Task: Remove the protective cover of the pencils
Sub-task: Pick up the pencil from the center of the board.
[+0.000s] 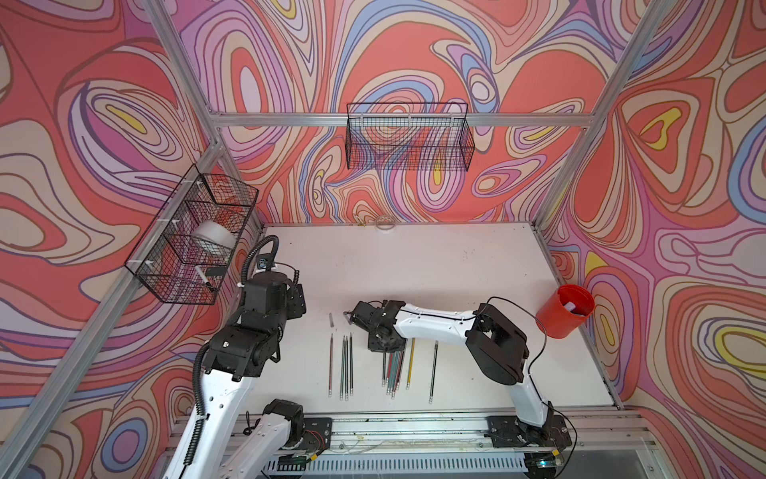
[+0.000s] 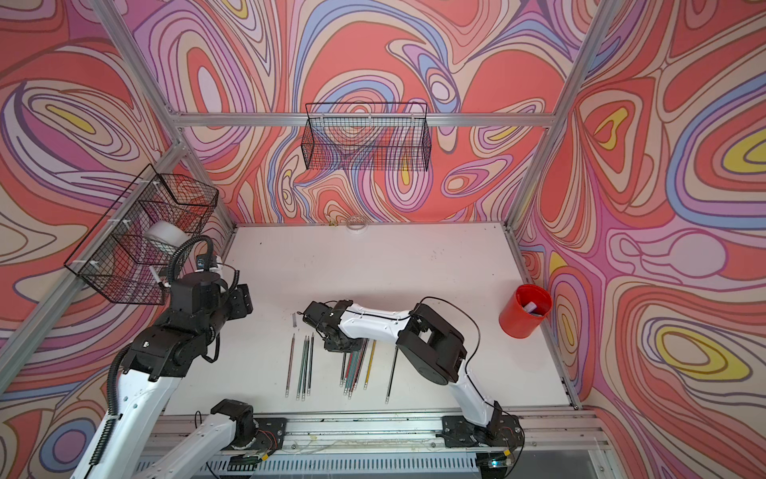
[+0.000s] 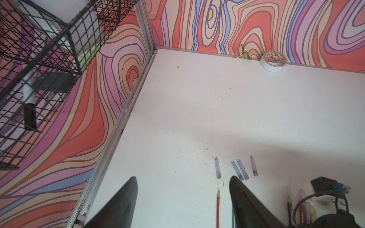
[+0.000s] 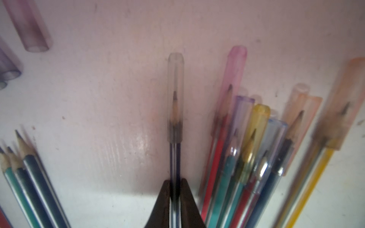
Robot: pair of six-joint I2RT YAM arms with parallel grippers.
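My right gripper point(image 4: 175, 180) is shut on a dark striped pencil point(image 4: 175, 158), low over the table. A clear protective cover point(image 4: 175, 88) sits over that pencil's tip. Beside it lies a bundle of pencils point(image 4: 246, 158) with pink, lavender, yellow, blue and orange covers on. Three bare-tipped pencils point(image 4: 25, 173) lie on the other side. In the left wrist view, several loose covers point(image 3: 243, 169) lie on the table beyond a bare red pencil point(image 3: 218, 207). My left gripper point(image 3: 183, 178) hangs open and empty well above the table, apart from everything. In both top views the pencils lie in rows point(image 1: 346, 365) point(image 2: 304, 369).
A red cup point(image 1: 566, 311) stands at the table's right edge. A tape roll point(image 3: 273, 61) and a brass clip point(image 3: 245, 54) sit against the back wall. Wire baskets hang on the left wall point(image 1: 190, 240) and the back wall point(image 1: 410, 137).
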